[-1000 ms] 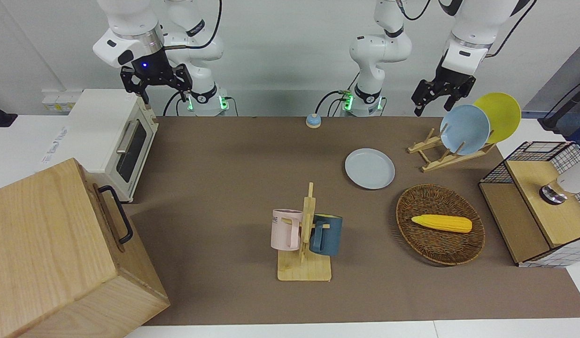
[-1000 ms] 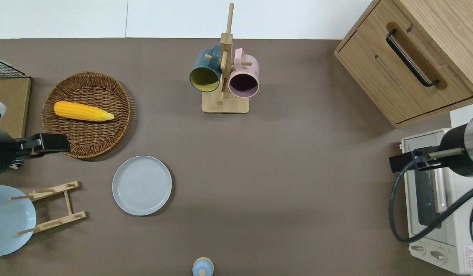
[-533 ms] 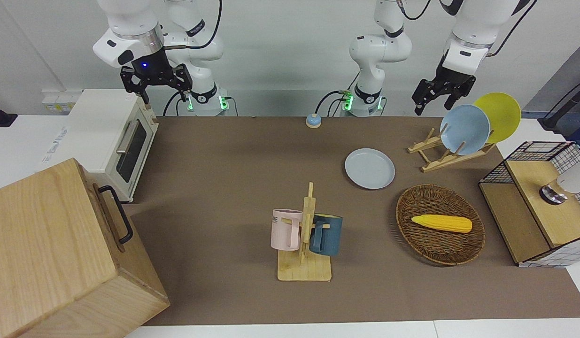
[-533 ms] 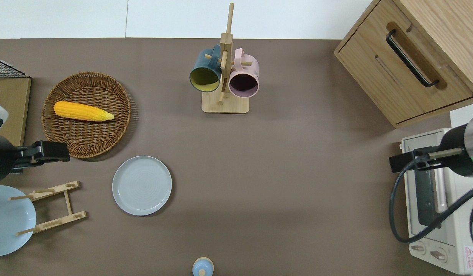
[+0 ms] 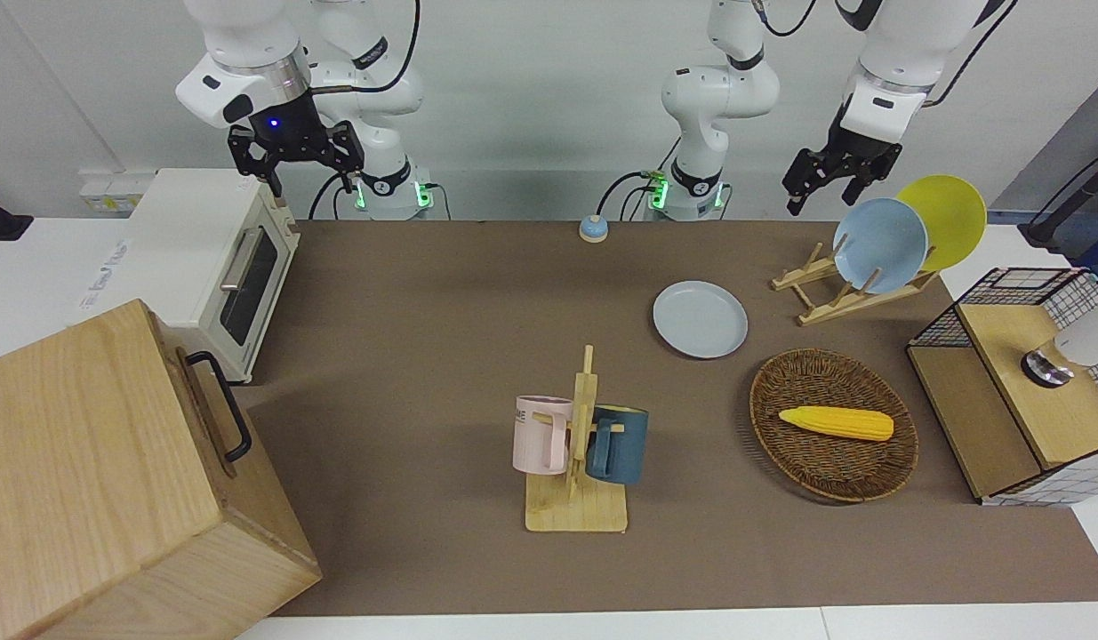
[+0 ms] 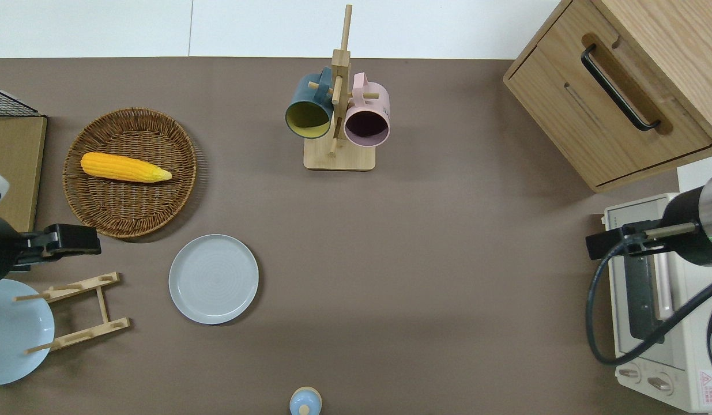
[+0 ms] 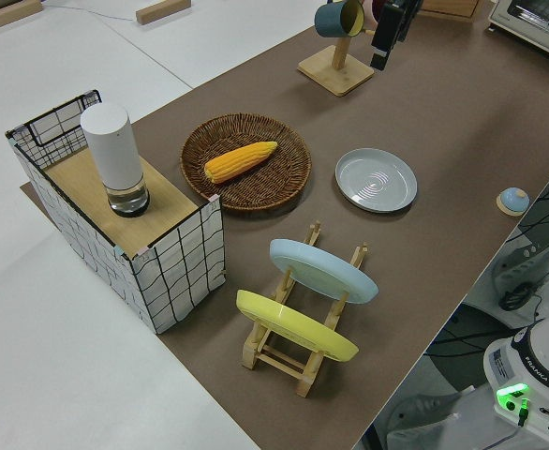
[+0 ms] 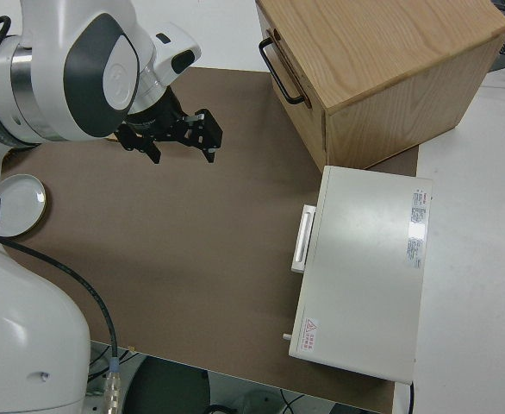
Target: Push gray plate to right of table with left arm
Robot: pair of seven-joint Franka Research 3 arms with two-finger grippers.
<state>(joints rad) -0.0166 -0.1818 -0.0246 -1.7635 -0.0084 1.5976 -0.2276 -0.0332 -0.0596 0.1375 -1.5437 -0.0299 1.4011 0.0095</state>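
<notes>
Gray plate (image 6: 213, 278) lies flat on the table (image 6: 425, 276), beside the basket (image 6: 130, 172) and the plate rack (image 6: 79, 311). The left gripper (image 5: 829, 182), fingers apart and empty, hangs above the rack end; right arm parked. The plate looks stiff, light and likely to slide easily, so push low on the rim facing the left arm's end.

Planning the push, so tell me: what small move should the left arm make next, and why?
Probably lower the left hand toward the table beside the gray plate. It hangs in the air near the wicker basket, clear of the plate, on the side away from the right arm's end.
</notes>
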